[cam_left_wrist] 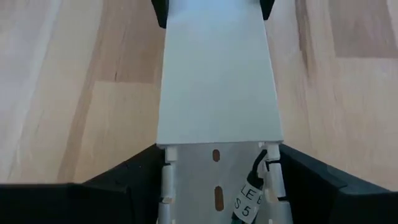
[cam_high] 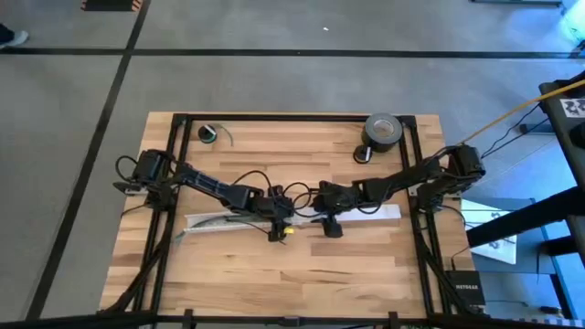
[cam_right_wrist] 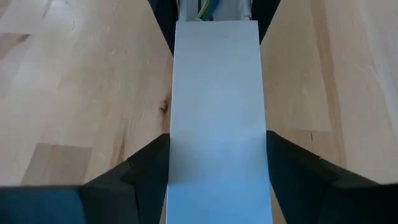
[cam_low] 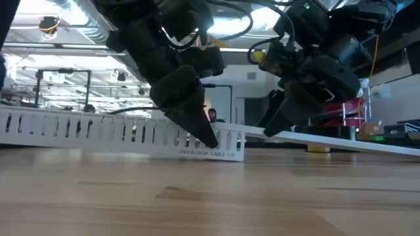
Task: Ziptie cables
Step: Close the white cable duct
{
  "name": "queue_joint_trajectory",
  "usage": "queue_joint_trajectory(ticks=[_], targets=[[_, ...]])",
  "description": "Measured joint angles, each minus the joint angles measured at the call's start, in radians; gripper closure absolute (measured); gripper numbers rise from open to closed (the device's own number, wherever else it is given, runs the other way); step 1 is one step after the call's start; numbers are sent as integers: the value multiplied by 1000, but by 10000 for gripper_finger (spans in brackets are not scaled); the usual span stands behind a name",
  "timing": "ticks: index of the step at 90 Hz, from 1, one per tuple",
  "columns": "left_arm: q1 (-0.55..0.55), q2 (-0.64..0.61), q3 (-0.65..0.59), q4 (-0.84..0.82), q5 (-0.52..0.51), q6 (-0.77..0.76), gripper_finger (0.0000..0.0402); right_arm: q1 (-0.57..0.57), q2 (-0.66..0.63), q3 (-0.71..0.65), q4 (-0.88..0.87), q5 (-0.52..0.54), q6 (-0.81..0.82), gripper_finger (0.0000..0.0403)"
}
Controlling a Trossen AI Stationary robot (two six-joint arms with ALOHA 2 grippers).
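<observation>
Cables (cam_high: 208,222) lie in the white slotted cable tray (cam_high: 228,225) at frame centre-left. Left gripper (cam_high: 279,217) and right gripper (cam_high: 326,217) each straddle the flat white cover (cam_right_wrist: 214,118), fingers open around it; grip contact unclear. Wires judged light, floppy; take hold mid-bundle.

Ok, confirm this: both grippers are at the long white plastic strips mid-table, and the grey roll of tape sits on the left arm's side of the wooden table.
Not quite. The grey roll of tape sits on the right arm's side of the wooden table, as the high view shows. The rest holds: the left gripper and right gripper are both at the long white plastic strips mid-table.
</observation>
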Motion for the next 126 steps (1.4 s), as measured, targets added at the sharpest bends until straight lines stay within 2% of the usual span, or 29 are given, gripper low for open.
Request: queue_joint_trajectory(ticks=[42,68,92,108,126], targets=[[0,-46,1,-65,5,26,161,0,0,0,2,1,1,187],[7,-63,2,-73,4,31,118,0,0,0,2,1,1,187],[5,-140,2,-131,2,32,119,0,0,0,6,2,1,187],[5,-153,2,-76,-1,-17,119,0,0,0,8,0,1,187],[6,-60,1,49,-3,-43,120,0,0,0,8,1,0,187]])
